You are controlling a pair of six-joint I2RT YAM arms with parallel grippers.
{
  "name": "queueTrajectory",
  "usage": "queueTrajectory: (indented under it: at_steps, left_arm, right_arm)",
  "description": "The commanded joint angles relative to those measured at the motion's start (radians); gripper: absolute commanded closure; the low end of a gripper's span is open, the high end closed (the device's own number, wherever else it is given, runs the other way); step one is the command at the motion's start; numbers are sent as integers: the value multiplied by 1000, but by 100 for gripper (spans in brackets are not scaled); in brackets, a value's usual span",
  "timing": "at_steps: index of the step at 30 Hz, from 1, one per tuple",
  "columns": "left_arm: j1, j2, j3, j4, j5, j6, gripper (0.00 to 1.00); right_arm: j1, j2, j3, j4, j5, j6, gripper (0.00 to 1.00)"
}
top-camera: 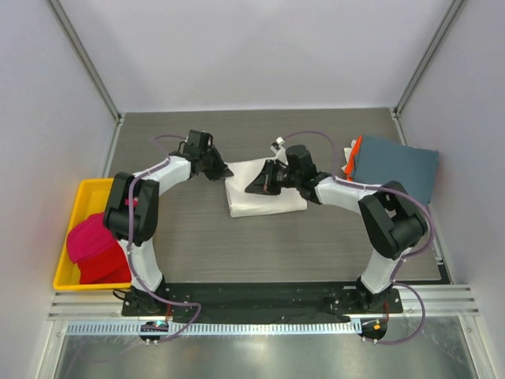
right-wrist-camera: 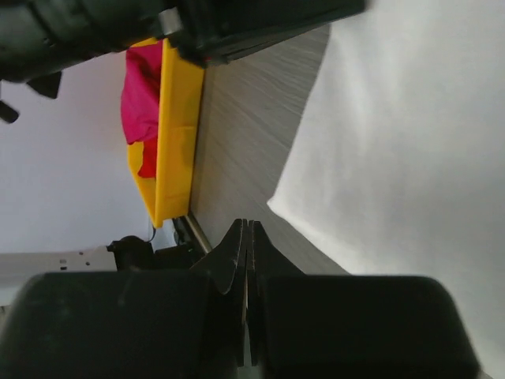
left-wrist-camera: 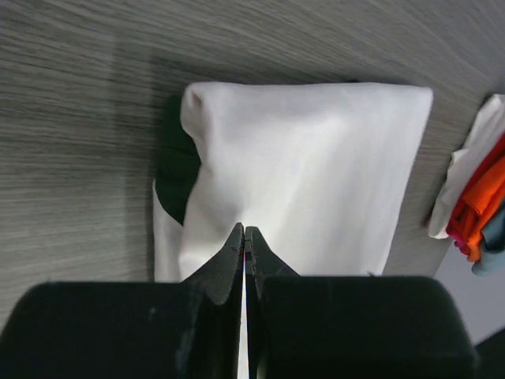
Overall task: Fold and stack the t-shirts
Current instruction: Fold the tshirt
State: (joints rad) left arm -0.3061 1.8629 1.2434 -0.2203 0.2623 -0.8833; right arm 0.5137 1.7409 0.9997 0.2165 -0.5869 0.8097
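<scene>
Mid-table, the white shirt [top-camera: 268, 204] lies folded into a block, with the stack [top-camera: 392, 166] well apart on the right and a red shirt [top-camera: 95, 249] waiting in the bin [top-camera: 69, 237] on the left.

Left gripper [left-wrist-camera: 245, 233]: fingers pressed together, tips right at the shirt's edge. Whether a pinch of cloth is caught between them, I cannot tell. That looks like the danger. If cloth is nipped, pulling away would drag the top layer and open the fold. A green sleeve [left-wrist-camera: 177, 170] already pokes out on one side, so the bundle looks loose there and could spill when it is carried to the stack.

Right gripper [right-wrist-camera: 246, 227]: closed as well, nothing visible between the tips, hanging over the folded white shirt. A low sweep from here could snag the cloth.

Left arm reaches forward and hooks inward to the shirt's far-left corner, wrist tipped down. Right arm stretches in from the right, elbow out, gripper low and pointing toward the bin.
</scene>
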Motion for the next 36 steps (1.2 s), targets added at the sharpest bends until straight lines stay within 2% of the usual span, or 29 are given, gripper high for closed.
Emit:
queueTrajectory:
  at_steps: [1,7,11,16,21,29,32,36]
  left_arm:
    - [25,56,60,82,49,-22,100]
    - [45,128,90,108,69,-31,100]
    - [45,154,87,116,71,-32,100]
    - [45,170,76,130,77,-31,100]
    - [45,147,79,131,92,-23,100]
    - [36,-132,-13,81,63,10,100]
    - [7,-229,-88,67,43,-2,100]
    - [-88,-284,-174,90,31,-39,100]
  right_arm:
    - [48,54,-6,213,-19,114,98]
    - [72,204,25,319,-39,172,99]
    - [77,359,24,334,-48,206,99]
    - [94,384,-81,438,-48,246,99]
    - [92,318,-78,391,-47,215,99]
    - [83,36,-12,101,45,34,95]
    - [65,-44,-62,69,53,26,95]
    - [-10,-107,-151,84,47,23,96]
